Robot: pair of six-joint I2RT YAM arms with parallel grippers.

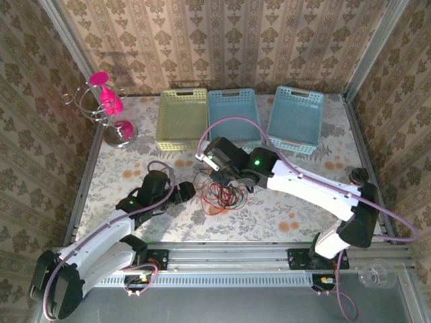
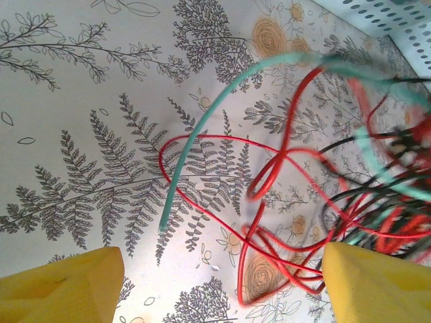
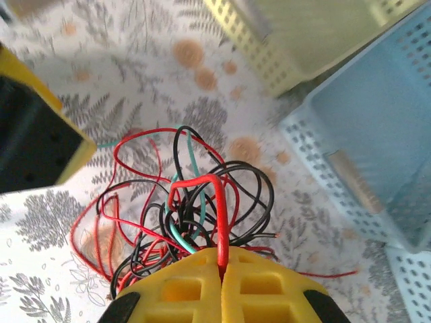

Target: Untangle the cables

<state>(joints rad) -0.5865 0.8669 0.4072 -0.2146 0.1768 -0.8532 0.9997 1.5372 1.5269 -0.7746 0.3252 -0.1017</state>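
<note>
Several thin cables [image 1: 221, 196], red, black and one teal, lie in a loose tangle near the middle of the fern-print table [image 1: 135, 161], in front of the row of baskets [image 1: 232, 93] and between the two grippers. The heap is about as broad as it is long, so it has no clear long axis; its loops splay in every direction.

The right gripper [image 3: 222, 264] is closed, its yellow fingers pressed together on a red cable [image 3: 219, 208]. That cable runs straight out from between the tips, then bends over in a narrow arch and drops back into the tangle.

The left gripper [image 2: 219, 289] stands wide, holding nothing, at the left edge of the heap, with red loops lying on the cloth between its fingers. From its wrist view a teal cable [image 2: 202, 128] sweeps in a long arc, its free end pointing down toward the left finger and the rest running up and right into the tangle.
</note>
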